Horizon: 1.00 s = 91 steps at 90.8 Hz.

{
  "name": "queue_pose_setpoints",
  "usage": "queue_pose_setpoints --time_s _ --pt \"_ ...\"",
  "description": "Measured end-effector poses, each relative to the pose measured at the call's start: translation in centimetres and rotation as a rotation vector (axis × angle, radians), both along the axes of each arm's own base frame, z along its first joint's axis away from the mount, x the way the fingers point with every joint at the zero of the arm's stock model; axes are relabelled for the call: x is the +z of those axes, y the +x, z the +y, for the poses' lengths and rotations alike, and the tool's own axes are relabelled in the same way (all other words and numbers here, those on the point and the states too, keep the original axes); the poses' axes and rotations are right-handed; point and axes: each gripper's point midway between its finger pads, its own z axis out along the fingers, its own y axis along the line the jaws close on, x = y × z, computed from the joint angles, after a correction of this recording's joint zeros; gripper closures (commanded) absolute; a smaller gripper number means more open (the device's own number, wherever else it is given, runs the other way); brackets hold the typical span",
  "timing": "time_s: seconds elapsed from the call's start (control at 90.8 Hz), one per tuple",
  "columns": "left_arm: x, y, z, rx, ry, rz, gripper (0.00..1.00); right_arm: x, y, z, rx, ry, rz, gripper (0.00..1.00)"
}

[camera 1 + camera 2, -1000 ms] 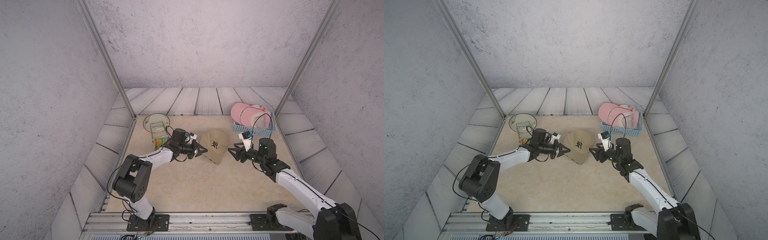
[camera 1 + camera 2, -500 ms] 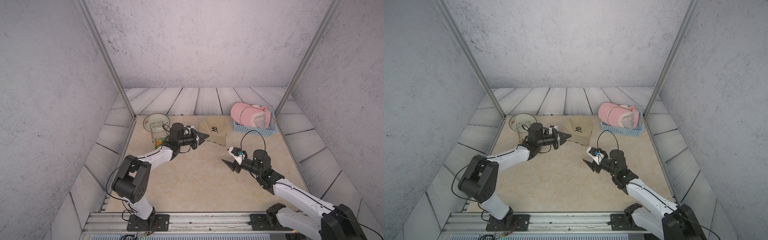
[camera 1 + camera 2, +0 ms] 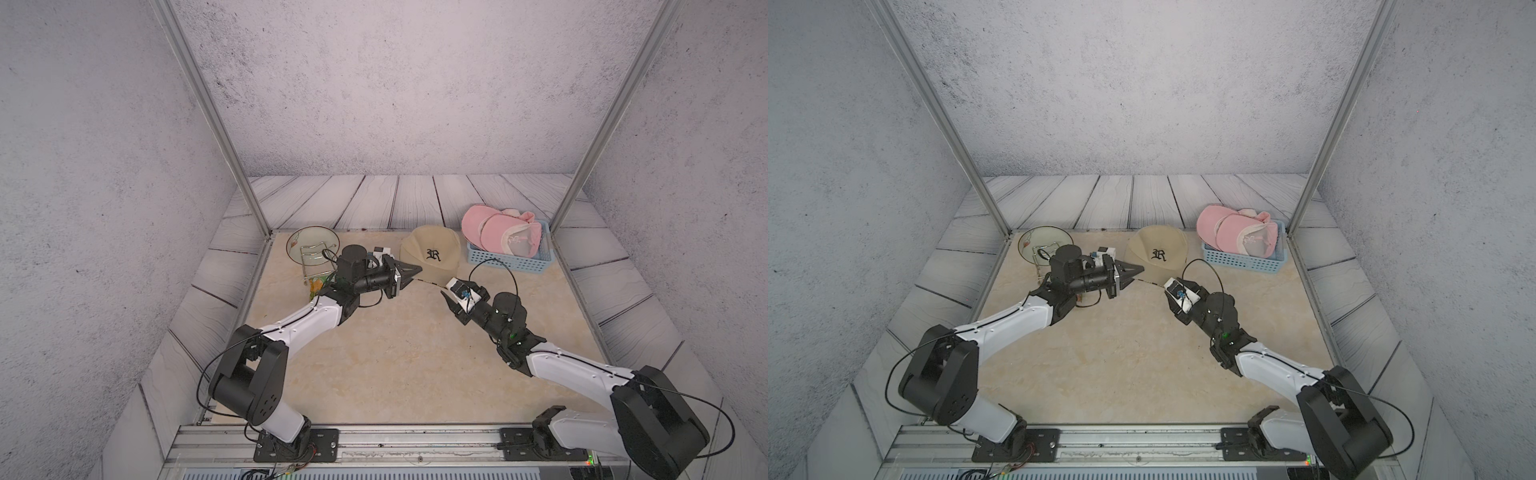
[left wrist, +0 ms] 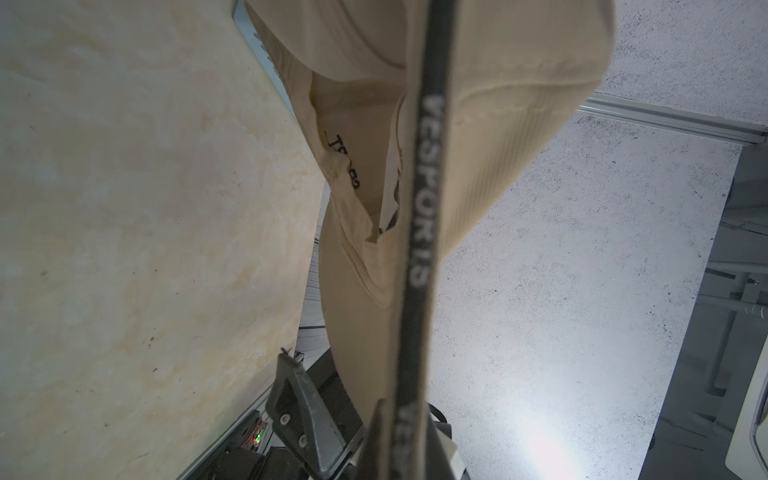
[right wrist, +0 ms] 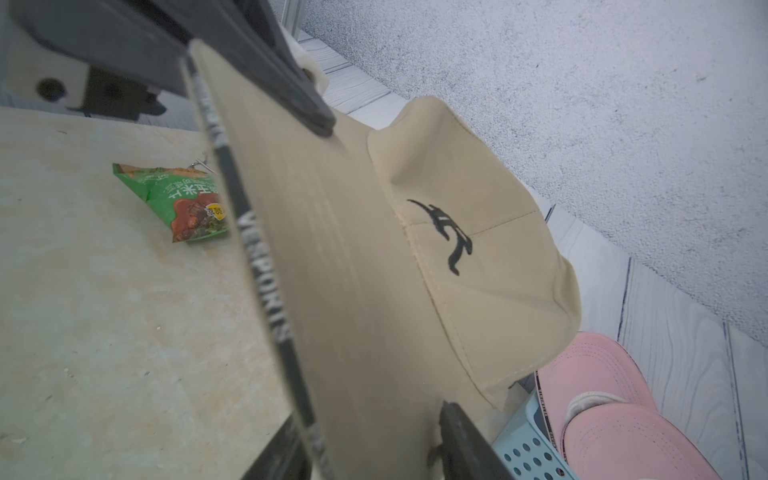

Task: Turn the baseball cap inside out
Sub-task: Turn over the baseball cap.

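At the far left a glass plate (image 3: 311, 248) stands on edge, and just on its near side lies a green snack packet (image 5: 183, 203) printed with Chinese characters and a picture of food. The left gripper (image 3: 417, 271) is clamped tight on the left end of the brim of the tan cap (image 3: 432, 253). The cap is at the far middle of the table (image 3: 374, 365), between the plate and the basket, with its crown toward the back wall. A black Gothic "R" is stitched on the crown's front. The black band along the brim's edge carries pale lettering that looks like "VESPORTS". A label inside has black print too blurred to read. The right gripper (image 3: 445, 296) has its fingers on either side of the brim's right end; they are closing but do not pinch it yet. At the far right a blue plastic basket (image 3: 507, 264) holds pink caps (image 3: 498, 232).
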Motion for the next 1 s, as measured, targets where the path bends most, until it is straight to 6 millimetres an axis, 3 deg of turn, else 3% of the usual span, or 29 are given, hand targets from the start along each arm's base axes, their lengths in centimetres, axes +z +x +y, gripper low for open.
queue_pose_setpoints --time_s 0.099,0.165,0.286,0.396,0.572,0.639,0.716,0.859,1.002 --pt "-0.1 -0.2 -0.1 -0.003 0.007 -0.002 1.0 0.7 0.5 -0.1 -0.024 0.004 -0.022 0.83" --pt "-0.3 -0.1 -0.1 0.005 0.017 -0.011 0.85 0.9 0.7 -0.2 -0.035 -0.005 -0.034 0.99" --pt "-0.4 0.1 0.0 -0.005 0.085 -0.079 0.48 -0.4 0.5 -0.3 -0.046 -0.035 0.031 1.0" --pt "-0.2 0.7 1.4 0.043 0.288 -0.256 0.25 -0.5 0.7 -0.9 -0.09 -0.044 0.131 1.0" --pt "4.6 -0.1 5.9 0.161 0.658 -0.774 0.24 2.1 0.6 -1.5 -0.134 -0.036 0.262 1.0" --pt "6.6 -0.7 6.9 0.165 0.755 -0.978 0.24 3.1 0.5 -1.5 -0.138 -0.033 0.304 1.0" --pt "7.7 -1.3 7.3 0.133 0.841 -1.176 0.24 3.5 0.0 -1.3 -0.122 -0.034 0.36 1.0" --pt "5.8 -2.6 6.7 -0.07 0.96 -1.451 0.23 3.1 -1.7 -0.8 -0.065 -0.057 0.475 1.0" --pt "3.4 -3.4 5.6 -0.28 1.001 -1.586 0.23 2.3 -3.1 -0.3 -0.012 -0.091 0.572 1.0"
